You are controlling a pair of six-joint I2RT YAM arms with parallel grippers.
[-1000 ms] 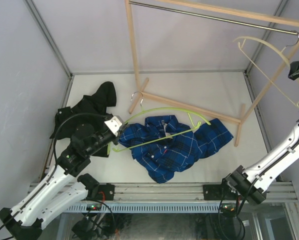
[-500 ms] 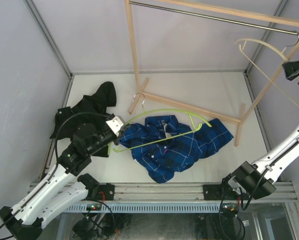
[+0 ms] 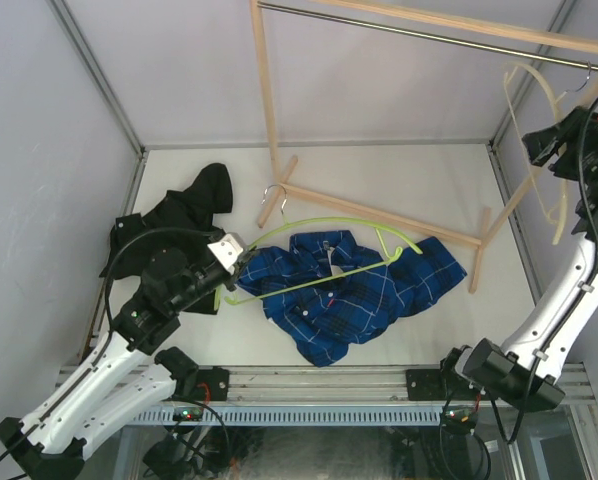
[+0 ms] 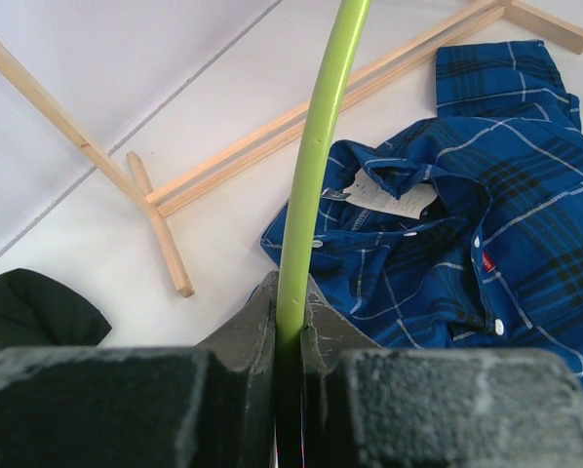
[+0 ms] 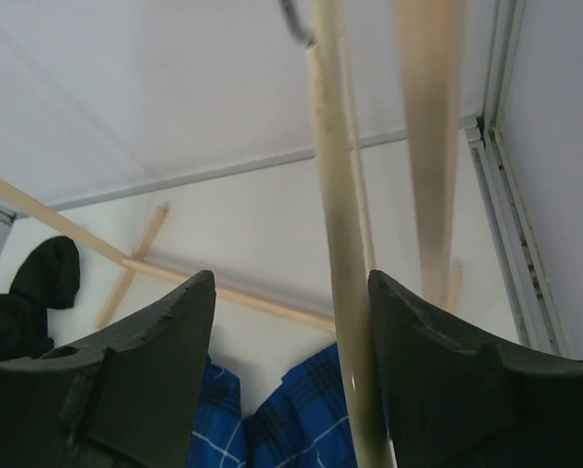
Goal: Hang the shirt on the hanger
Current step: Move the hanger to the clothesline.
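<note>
**A:** Anything moved just now?

**B:** Near side, no. Left claw (image 4: pixel 290 312) is same as a sec ago, clamped on one end of the green hanger (image 4: pixel 316 156). Hanger reaches out over the shirt (image 3: pixel 349 295), which lies crumpled mid-table w/ the collar up. Not threaded into it, afaict. Black top (image 3: pixel 194 205) at the left hasn't budged either.

**A:** And the right?

**B:** That's the change. Right arm has shifted sideways by the rail (image 3: pixel 429 35), far right corner. Right claw (image 5: pixel 291 283) is spread wide w/ the cream hanger (image 5: pixel 332 195) running between its fingers, nearer the right one. Touching or not, can't tell. That hanger has swung round: edge-on now vs. broadside before.

**A:** Meaning?

**B:** Prob. a detour. The cream one isn't the task's hanger, so my guess is it's being cleared off or just got nudged. Real work hasn't begun, as there's no shoulder or sleeve on the green one yet.
</note>
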